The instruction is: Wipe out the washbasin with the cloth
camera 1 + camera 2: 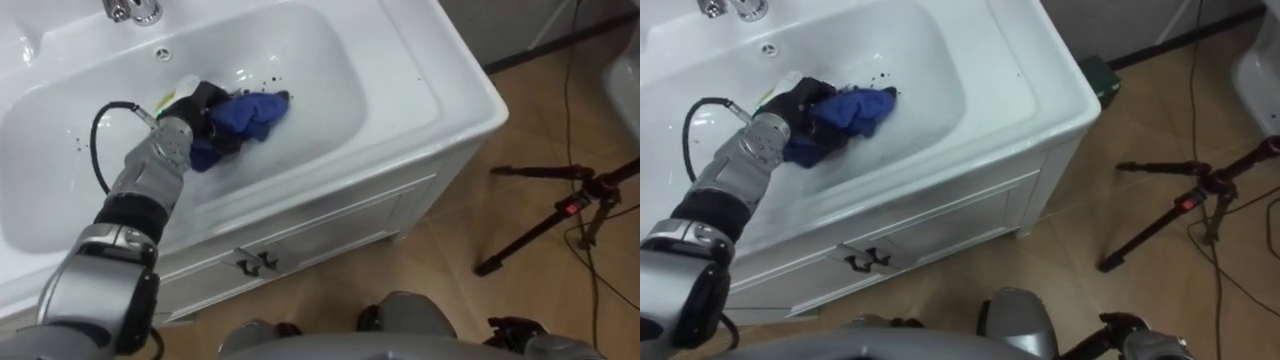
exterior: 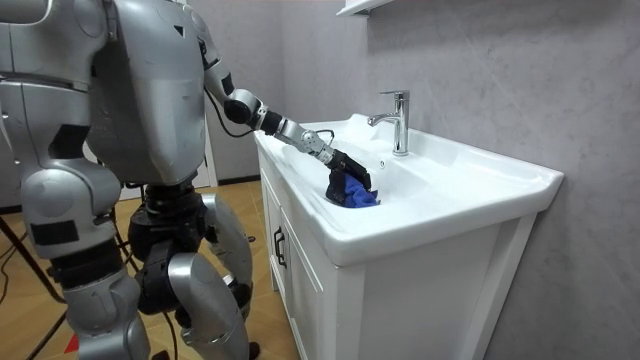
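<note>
My left robot hand (image 1: 200, 108) is down in the white basin (image 1: 380, 90), its fingers curled tight on the blue cloth (image 1: 250, 113). The cloth lies bunched on the basin floor, upper centre-left of the frame, near a few dark specks (image 1: 268, 80). The tap (image 1: 132, 10) sits at top left. A tripod (image 1: 560, 205) stands on the floor at right.

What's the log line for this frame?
left hand shut on blue cloth | cloth inside basin | dark specks beside cloth
</note>
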